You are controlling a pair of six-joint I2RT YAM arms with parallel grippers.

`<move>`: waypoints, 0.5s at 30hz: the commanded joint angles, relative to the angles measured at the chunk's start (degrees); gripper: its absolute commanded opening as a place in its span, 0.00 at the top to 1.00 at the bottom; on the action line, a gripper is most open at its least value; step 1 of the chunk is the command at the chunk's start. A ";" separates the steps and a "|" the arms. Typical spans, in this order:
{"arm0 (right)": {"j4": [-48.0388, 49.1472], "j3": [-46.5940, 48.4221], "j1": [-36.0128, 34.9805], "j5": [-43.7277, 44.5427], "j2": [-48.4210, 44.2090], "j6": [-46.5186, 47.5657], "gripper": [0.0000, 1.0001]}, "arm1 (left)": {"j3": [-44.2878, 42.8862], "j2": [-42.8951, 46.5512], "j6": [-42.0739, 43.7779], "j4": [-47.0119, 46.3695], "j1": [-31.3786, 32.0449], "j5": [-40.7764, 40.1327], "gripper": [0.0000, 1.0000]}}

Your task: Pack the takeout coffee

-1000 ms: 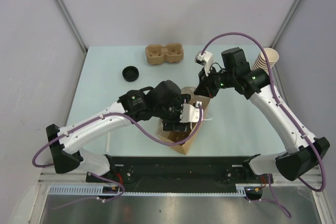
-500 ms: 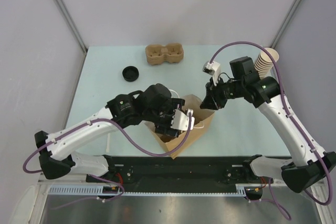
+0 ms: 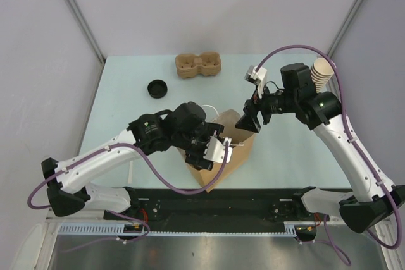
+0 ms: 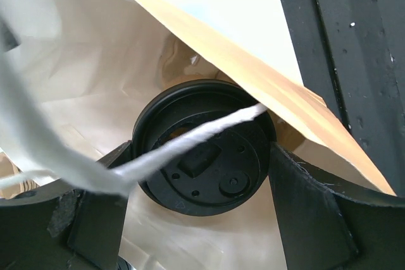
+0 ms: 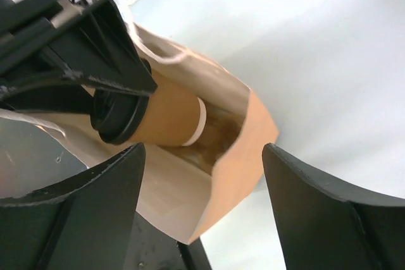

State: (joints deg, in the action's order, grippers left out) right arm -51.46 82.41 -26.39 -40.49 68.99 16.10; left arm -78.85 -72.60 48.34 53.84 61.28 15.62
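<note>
The takeout coffee, a tan paper cup with a black lid, lies tilted inside an open brown paper bag. My left gripper reaches into the bag, and its fingers press both sides of the lid. In the top view the left gripper hides the cup. My right gripper hangs open just above the bag's far right rim. In the right wrist view the bag's corner shows between its spread jaws, untouched. A white bag handle crosses the lid.
A brown pulp two-cup tray sits at the table's far edge. A loose black lid lies to its left. A stack of tan cups stands at the far right, behind my right arm.
My right gripper has opened, let go of the bag's rim and stayed just above it. My left gripper has drawn toward the near edge inside the bag, which has shifted with it.
</note>
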 commanded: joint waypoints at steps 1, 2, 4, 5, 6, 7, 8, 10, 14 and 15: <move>4.97 2.58 0.03 -3.89 -0.87 -1.24 0.20 | 1.68 2.81 0.44 -2.86 -0.02 1.88 0.69; 4.71 2.58 -0.24 -4.59 -1.75 -1.33 0.21 | 2.03 3.16 0.27 -3.48 -0.02 1.79 0.70; 3.74 2.49 -0.85 -6.00 -2.72 -1.68 0.24 | 2.03 3.25 0.18 -3.92 -0.19 2.05 0.70; 3.39 2.40 -1.11 -6.18 -3.94 -2.21 0.27 | 1.95 3.34 0.18 -4.10 -0.19 2.05 0.70; 3.04 2.32 -1.38 -6.79 -4.39 -2.30 0.28 | 1.94 3.34 0.09 -4.19 -0.37 2.14 0.70; 2.08 2.23 -2.25 -6.97 -4.83 -2.30 0.30 | 1.94 3.25 0.18 -4.27 -0.45 2.31 0.70; 1.63 1.97 -2.96 -7.14 -5.18 -1.95 0.32 | 2.03 3.34 -0.08 -4.71 -0.72 2.40 0.70; 0.58 1.61 -5.15 -7.15 -6.23 -1.77 0.34 | 2.12 3.69 -0.26 -4.98 -1.33 2.84 0.69; -0.48 0.38 -12.87 -5.39 -6.76 -1.69 0.43 | 2.12 3.78 -1.75 -5.85 -2.04 3.10 0.69; -1.18 -0.05 -13.50 -4.69 -6.76 -0.29 0.45 | 2.21 3.95 -2.28 -6.20 -2.30 3.19 0.69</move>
State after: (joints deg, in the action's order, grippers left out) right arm -50.52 82.41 -35.51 -45.54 63.02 14.61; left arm -76.79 -70.52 47.92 50.22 59.92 16.38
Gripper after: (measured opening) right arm 0.589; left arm 0.830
